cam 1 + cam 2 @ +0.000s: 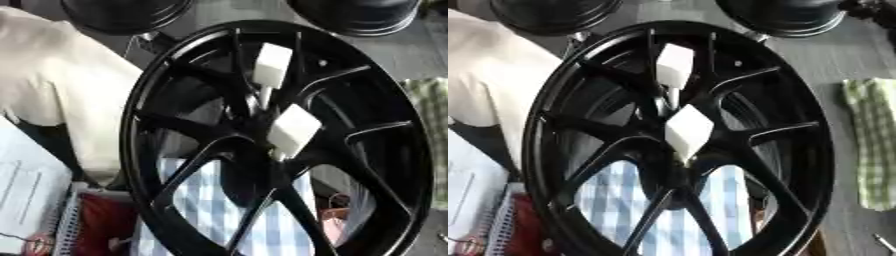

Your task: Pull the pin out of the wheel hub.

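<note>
A large black wheel (166,150) with thin spokes fills both views, and its hub (254,135) sits near the middle. Two white block-shaped pieces stand out at the hub. The upper block (272,65) sits on a thin pale shaft (264,97) that runs down toward the hub. The lower block (293,131) lies right over the hub's centre, tilted like a diamond. I cannot tell which one is the pin's head. One of my hands shows at the top right corner of the right view.
Two more black round wheels (127,12) (354,15) lie at the far edge. A white cloth (52,90) is at the left and a green checked cloth (872,145) at the right. A blue checked cloth (619,200) shows through the spokes. Papers (26,190) and a red thing (101,225) lie lower left.
</note>
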Available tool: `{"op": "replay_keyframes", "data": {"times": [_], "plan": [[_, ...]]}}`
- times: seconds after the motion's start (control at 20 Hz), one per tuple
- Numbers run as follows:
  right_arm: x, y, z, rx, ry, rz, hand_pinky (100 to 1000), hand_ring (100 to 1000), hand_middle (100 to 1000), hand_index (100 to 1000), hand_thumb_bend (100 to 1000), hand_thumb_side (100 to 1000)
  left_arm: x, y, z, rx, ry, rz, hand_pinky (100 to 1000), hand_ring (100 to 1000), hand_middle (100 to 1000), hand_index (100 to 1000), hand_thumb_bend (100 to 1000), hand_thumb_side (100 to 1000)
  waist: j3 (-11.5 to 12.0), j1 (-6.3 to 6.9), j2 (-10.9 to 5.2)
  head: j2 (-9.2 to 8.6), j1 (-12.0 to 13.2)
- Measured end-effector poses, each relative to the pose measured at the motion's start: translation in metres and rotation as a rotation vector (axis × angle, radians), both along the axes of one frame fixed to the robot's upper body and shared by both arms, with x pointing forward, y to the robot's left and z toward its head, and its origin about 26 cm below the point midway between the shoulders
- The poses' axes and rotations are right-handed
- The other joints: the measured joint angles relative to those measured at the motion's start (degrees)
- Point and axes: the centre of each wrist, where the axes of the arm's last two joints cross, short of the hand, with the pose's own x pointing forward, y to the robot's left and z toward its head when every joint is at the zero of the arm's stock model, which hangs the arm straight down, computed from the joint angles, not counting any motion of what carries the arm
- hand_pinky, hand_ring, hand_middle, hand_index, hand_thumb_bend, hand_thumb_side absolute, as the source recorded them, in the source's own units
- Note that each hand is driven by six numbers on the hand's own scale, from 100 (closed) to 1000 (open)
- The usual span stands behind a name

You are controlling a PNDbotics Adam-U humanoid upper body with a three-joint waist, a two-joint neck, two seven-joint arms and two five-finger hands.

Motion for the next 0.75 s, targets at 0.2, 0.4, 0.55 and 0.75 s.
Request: {"op": "replay_keyframes", "data": {"times": [0.2,0.4,0.55,0.75], "plan": [[0.000,0.000,0.000,0.003,-0.003,-0.002,847,720,686,718,100,524,-0.006,-0.016,-0.005,-0.066,-0.036,0.001,743,693,652,759,342,693,0.00,-0.05,0.00,0.03,0.00],[-0.001,0.000,0.001,0.005,-0.006,-0.002,847,720,687,719,100,524,-0.009,-0.024,-0.014,-0.113,-0.054,0.010,742,691,650,760,348,699,-0.03,-0.07,-0.01,0.11,-0.07],[-0.001,0.000,0.001,0.006,-0.008,-0.001,848,720,687,719,100,524,-0.010,-0.027,-0.022,-0.142,-0.047,0.014,742,689,646,758,354,700,-0.06,-0.07,-0.02,0.57,-0.39],[-0.001,0.001,0.001,0.009,-0.008,0.000,848,719,687,719,100,524,-0.011,-0.030,-0.028,-0.168,-0.046,0.009,741,687,643,757,356,696,-0.10,-0.05,-0.16,0.93,-1.16]]}}
